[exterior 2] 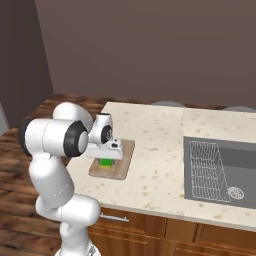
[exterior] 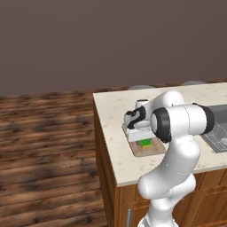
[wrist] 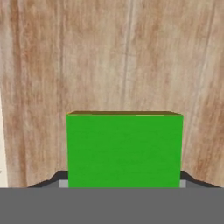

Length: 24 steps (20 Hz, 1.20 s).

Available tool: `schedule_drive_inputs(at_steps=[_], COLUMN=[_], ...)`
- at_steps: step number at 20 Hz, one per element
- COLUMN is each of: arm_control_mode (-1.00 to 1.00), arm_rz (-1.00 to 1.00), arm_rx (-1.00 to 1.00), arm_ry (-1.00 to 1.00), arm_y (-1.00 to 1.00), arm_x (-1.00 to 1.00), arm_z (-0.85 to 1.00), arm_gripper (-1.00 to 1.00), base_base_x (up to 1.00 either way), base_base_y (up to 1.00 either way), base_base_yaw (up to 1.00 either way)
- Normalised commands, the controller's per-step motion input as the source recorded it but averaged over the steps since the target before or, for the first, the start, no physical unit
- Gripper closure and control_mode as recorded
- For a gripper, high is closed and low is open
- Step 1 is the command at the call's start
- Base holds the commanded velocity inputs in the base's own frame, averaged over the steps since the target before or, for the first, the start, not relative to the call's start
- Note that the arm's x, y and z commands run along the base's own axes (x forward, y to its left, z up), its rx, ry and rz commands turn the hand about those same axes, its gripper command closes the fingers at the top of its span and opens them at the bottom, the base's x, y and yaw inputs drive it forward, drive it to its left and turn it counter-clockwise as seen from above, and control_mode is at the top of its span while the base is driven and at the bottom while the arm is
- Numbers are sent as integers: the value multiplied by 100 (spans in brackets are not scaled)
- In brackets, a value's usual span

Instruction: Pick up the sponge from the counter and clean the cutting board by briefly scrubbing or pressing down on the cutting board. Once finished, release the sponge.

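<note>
The green sponge (exterior: 144, 142) (exterior 2: 105, 162) rests on the wooden cutting board (exterior: 154, 149) (exterior 2: 126, 152), which lies on the beige counter (exterior: 115, 111) (exterior 2: 155, 145) close to its left end. My gripper (exterior: 143, 139) (exterior 2: 105, 158) points straight down over the board, shut on the sponge. In the hand view the sponge (wrist: 124, 148) sits low between the dark fingertips (wrist: 56, 178), a thin yellow edge showing along its far side. Behind it lies the board's grain (wrist: 131, 57). The arm's elbow hides part of the board in the left base view.
A sunken grey sink (exterior: 218, 131) (exterior 2: 220, 167) with a wire rack lies to the right of the board. The counter's left edge drops to the dark plank floor (exterior: 44, 155). Two grey rounded tops (exterior: 141, 87) (exterior 2: 170, 103) show behind the counter's far edge.
</note>
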Motion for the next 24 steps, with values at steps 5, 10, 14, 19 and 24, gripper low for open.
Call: schedule_drive_inputs(at_steps=[5, 10, 14, 19, 24], arm_control_mode=[-100, -100, -100, -100, -100], arm_rz=[0, 0, 0, 0, 0], arm_rx=[0, 0, 0, 0, 0], arm_ry=[0, 0, 0, 0, 0], arm_y=[-11, -27, -36, -33, -11], arm_x=[-51, -19, 0, 8, 17], arm_z=[-14, -22, -20, -20, -51], arm_gripper=[100, 100, 100, 100, 100], base_base_x=[0, 0, 0, 0, 0], base_base_y=[0, 0, 0, 0, 0], base_base_yaw=[0, 0, 0, 0, 0])
